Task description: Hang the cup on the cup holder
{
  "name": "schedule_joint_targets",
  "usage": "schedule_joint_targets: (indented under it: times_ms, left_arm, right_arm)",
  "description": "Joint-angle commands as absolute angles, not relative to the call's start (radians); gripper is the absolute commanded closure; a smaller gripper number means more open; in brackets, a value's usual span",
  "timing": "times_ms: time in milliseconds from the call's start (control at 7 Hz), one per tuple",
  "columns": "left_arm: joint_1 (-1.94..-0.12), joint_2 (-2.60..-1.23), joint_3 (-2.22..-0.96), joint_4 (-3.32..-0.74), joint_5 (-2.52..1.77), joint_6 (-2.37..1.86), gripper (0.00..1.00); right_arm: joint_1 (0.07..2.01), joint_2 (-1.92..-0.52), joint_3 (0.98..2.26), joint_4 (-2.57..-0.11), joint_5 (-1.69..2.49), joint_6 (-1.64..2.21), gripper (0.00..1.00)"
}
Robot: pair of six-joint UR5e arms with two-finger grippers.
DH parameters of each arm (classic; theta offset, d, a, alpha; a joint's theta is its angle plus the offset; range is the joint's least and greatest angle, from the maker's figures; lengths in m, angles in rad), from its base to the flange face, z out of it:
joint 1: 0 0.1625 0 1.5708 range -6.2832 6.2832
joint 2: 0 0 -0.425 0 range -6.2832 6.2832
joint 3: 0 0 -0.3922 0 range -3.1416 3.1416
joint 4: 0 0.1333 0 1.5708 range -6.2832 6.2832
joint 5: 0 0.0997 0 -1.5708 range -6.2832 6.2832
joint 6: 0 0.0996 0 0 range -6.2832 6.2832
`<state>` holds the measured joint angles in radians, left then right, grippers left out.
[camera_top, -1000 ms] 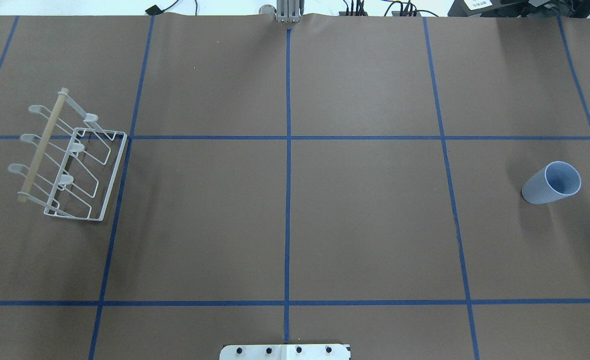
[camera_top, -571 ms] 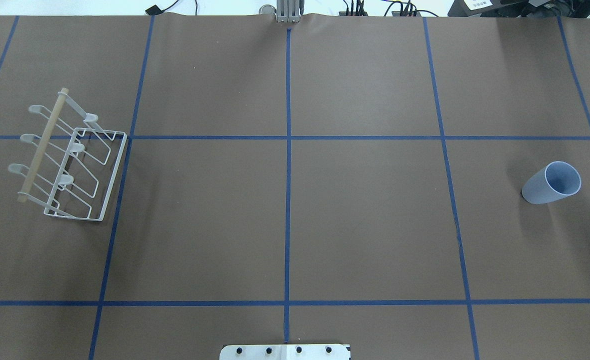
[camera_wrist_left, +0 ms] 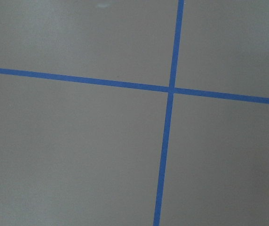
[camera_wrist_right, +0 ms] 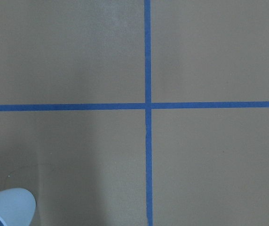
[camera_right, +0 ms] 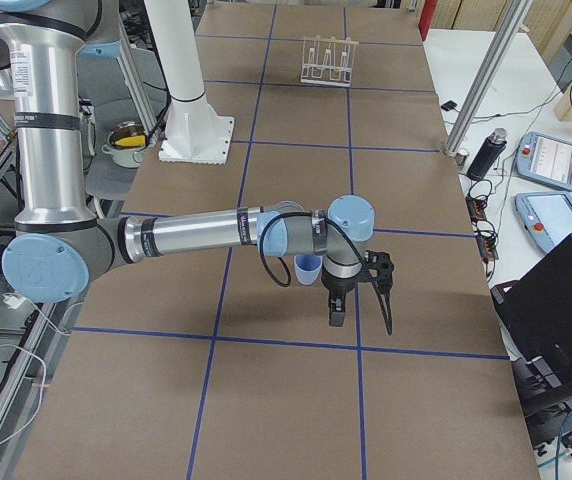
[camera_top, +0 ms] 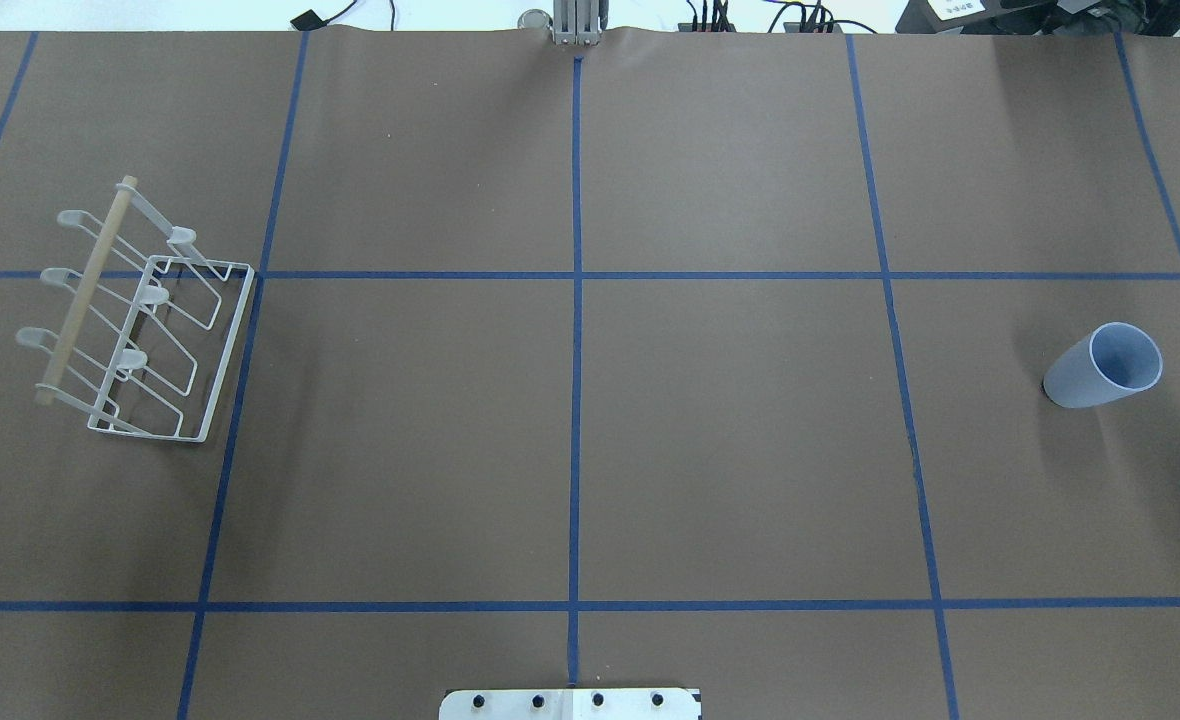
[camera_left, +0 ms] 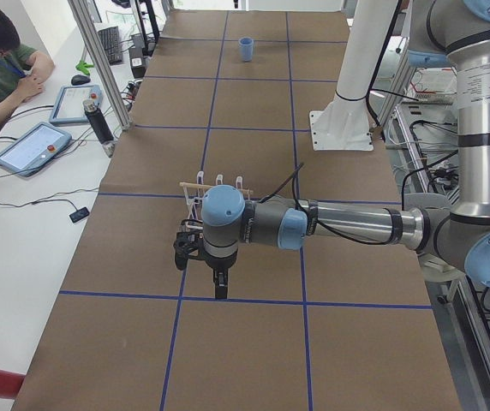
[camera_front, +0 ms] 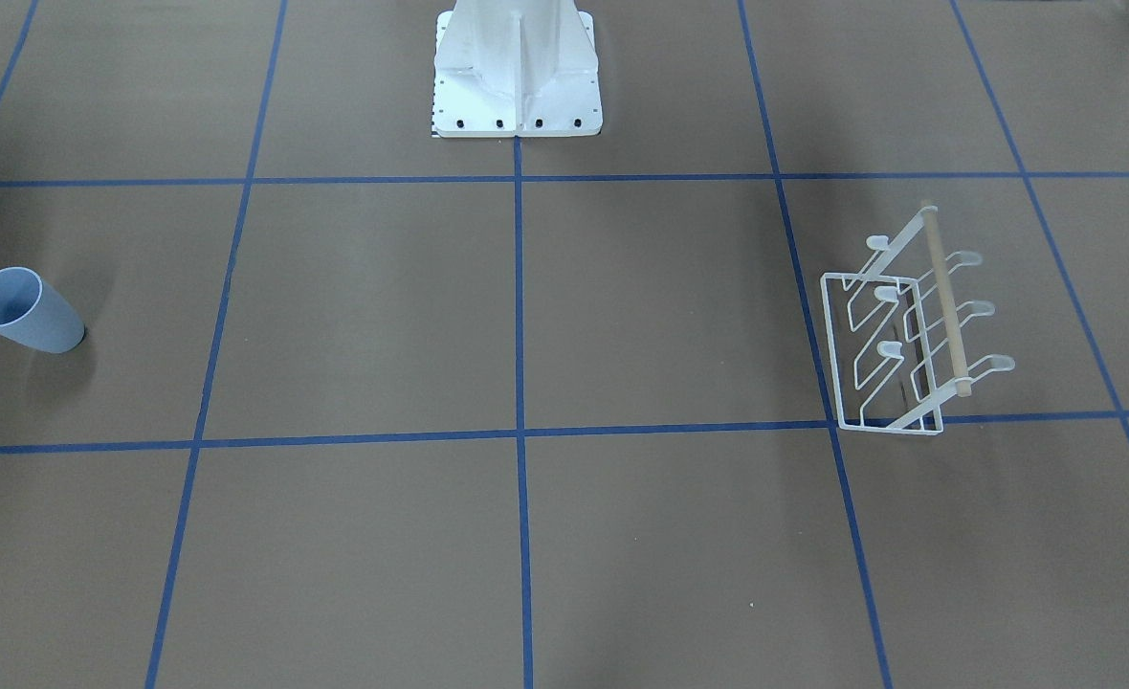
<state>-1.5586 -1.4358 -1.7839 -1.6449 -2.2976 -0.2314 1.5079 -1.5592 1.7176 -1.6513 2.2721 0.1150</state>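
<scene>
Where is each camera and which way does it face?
Front-facing: across table, facing robot; base shows.
Overhead: behind robot, looking down; base edge.
Exterior left: left table end; left arm near.
Exterior right: right end; right arm near.
Left wrist: down at tape; no body.
Right wrist: down at tape, cup edge.
All exteriors share cup, cup holder.

Right wrist view's corner cuts off the cup [camera_wrist_right: 8, 206].

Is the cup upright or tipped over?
Upright: the cup stands on its base, mouth up, in the left side view.
</scene>
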Motion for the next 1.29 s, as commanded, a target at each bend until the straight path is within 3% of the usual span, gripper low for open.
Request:
schedule_joint_targets:
  times_ms: [0, 1143]
  left_arm:
    - [-1.56, -1.436, -1.787, -1.646, -2.296, -0.232, 0.02]
    - [-1.551, -1.454, -1.796, -1.658, -2.307, -0.227, 0.02]
  right_arm:
    - [1.508, -1.559, 1.72, -1.646, 2.27, 0.115, 0.0]
    - [1.476, -1.554, 1.743, -1.635, 2.345, 0.104, 0.0]
